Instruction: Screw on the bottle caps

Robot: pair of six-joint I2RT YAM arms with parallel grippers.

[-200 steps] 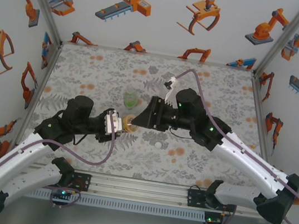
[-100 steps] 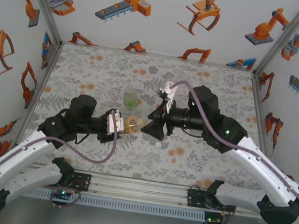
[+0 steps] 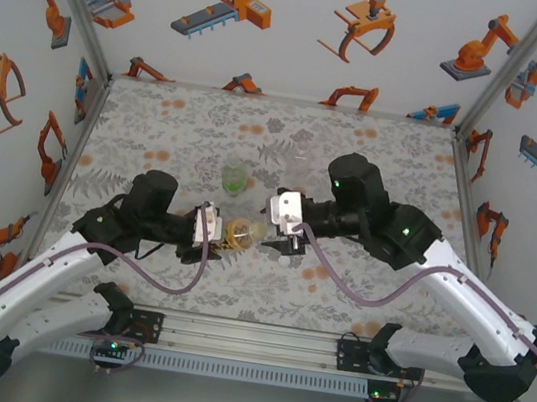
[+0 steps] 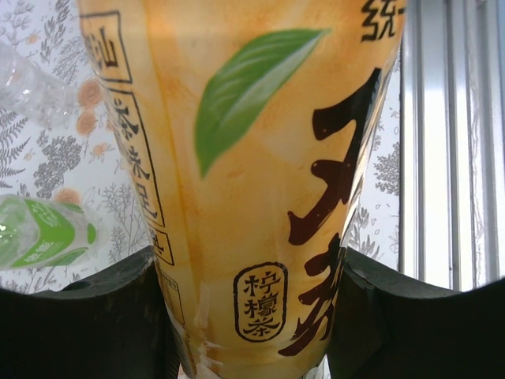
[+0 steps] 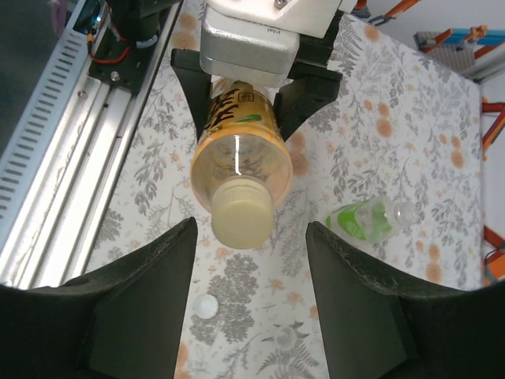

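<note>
My left gripper (image 3: 222, 230) is shut on the yellow-orange labelled bottle (image 3: 241, 231), holding it on its side above the table. In the left wrist view the bottle's label (image 4: 260, 197) sits tight between the two dark fingers (image 4: 87, 324). A pale yellow cap (image 5: 242, 219) sits on its neck, pointing at my right gripper (image 5: 248, 237). That gripper is open, its fingertips level with the cap and clear of it on both sides. A loose white cap (image 5: 207, 307) lies on the table below.
A green-tinted bottle (image 3: 235, 177) lies on the patterned table behind the held one, and it shows again to the right in the right wrist view (image 5: 367, 219). A colourless bottle (image 4: 28, 83) lies beyond it. The aluminium rail (image 3: 247, 344) runs along the near edge.
My right gripper was right at the bottle's cap end; it has risen a little and its wrist has rolled over. The left gripper still holds the bottle, shifted slightly right.
</note>
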